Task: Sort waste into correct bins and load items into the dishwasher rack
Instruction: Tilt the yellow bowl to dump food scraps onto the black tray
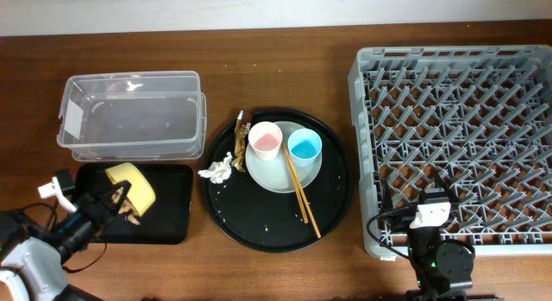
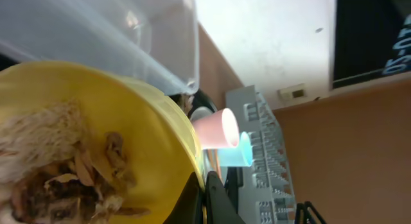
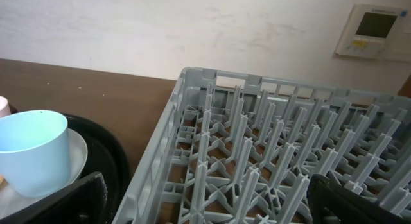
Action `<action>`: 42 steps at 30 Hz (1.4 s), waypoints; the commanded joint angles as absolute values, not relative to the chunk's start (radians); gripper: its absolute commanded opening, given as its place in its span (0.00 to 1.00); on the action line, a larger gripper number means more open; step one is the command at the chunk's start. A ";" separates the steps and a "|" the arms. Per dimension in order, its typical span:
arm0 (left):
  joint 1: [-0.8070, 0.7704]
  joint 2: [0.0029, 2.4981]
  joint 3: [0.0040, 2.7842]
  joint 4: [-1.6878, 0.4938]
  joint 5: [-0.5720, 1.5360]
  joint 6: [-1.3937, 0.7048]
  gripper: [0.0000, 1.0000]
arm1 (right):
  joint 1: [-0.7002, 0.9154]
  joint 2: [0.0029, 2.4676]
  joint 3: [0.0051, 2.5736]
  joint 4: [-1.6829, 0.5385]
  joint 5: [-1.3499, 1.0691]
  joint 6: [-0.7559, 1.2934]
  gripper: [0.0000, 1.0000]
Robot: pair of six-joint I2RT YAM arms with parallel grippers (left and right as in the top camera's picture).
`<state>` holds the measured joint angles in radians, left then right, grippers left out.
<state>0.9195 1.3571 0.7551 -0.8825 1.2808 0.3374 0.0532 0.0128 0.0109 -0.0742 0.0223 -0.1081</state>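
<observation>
My left gripper [image 1: 119,197] [image 2: 205,199] is shut on the rim of the yellow bowl [image 1: 131,184] [image 2: 109,121], which is tipped on its side over the shallow black bin [image 1: 168,216]. Beige-brown food scraps [image 2: 61,179] cling inside the bowl. The clear bin [image 1: 129,111] [image 2: 96,38] stands behind it. On the pale plate [image 1: 269,173] [image 3: 78,150] stand the pink cup [image 1: 265,141] [image 2: 217,130] and the blue cup [image 1: 304,147] [image 2: 235,153] [image 3: 32,153], with chopsticks [image 1: 300,191] across it. My right gripper [image 1: 431,216] [image 3: 205,211] hangs open over the near left corner of the dishwasher rack [image 1: 457,146] [image 3: 270,140].
The plate sits on a large round black tray [image 1: 332,210] [image 3: 115,163] between the bins and the rack. A crumpled white tissue [image 1: 218,169] and a brown-gold wrapper [image 1: 241,131] lie on its left side. Bare wooden table [image 1: 285,68] runs along the back.
</observation>
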 commanded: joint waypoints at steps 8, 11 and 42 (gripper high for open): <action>0.926 1.342 0.751 -0.747 1.366 0.226 0.00 | 0.060 0.007 0.006 -0.079 0.035 -0.103 0.98; 0.926 1.342 0.751 -0.714 1.366 0.181 0.00 | 0.060 0.007 0.006 -0.080 0.035 -0.103 0.98; 0.920 1.349 0.750 -0.611 1.449 0.030 0.00 | 0.060 0.007 0.006 -0.079 0.035 -0.103 0.98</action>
